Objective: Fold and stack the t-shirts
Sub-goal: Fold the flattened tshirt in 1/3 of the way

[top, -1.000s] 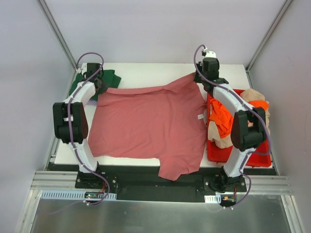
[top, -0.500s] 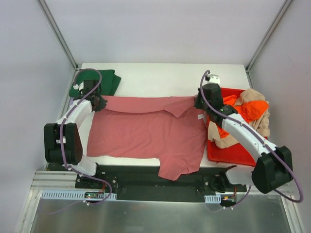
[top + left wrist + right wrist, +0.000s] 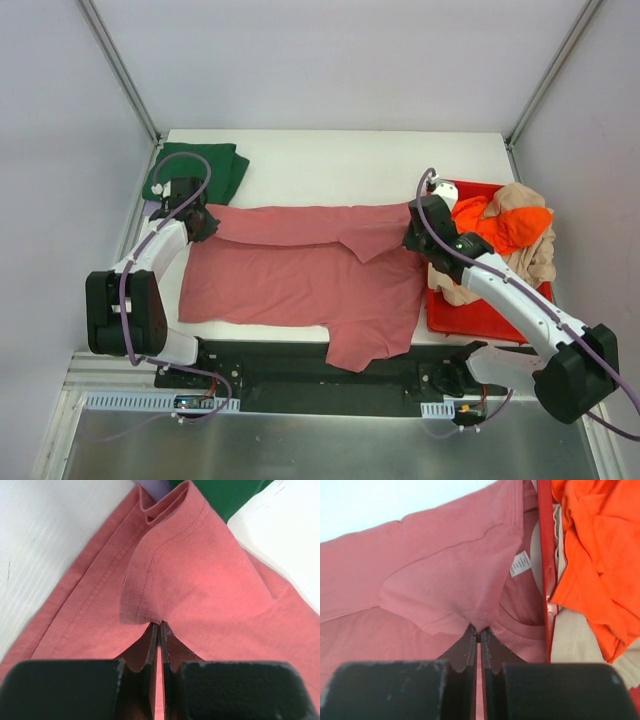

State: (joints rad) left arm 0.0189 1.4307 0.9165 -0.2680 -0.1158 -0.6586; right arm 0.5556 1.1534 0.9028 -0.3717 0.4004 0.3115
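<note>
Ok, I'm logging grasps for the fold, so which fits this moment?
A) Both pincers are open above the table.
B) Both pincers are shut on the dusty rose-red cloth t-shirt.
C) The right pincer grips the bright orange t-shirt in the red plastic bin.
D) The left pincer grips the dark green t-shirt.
B: the wrist views show the left pincer and the right pincer each closed on a pinched fold of the dusty rose-red cloth t-shirt.

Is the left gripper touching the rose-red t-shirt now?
Touching. The left wrist view shows the left gripper with its jaws shut on a pinched fold of the rose-red t-shirt.
</note>
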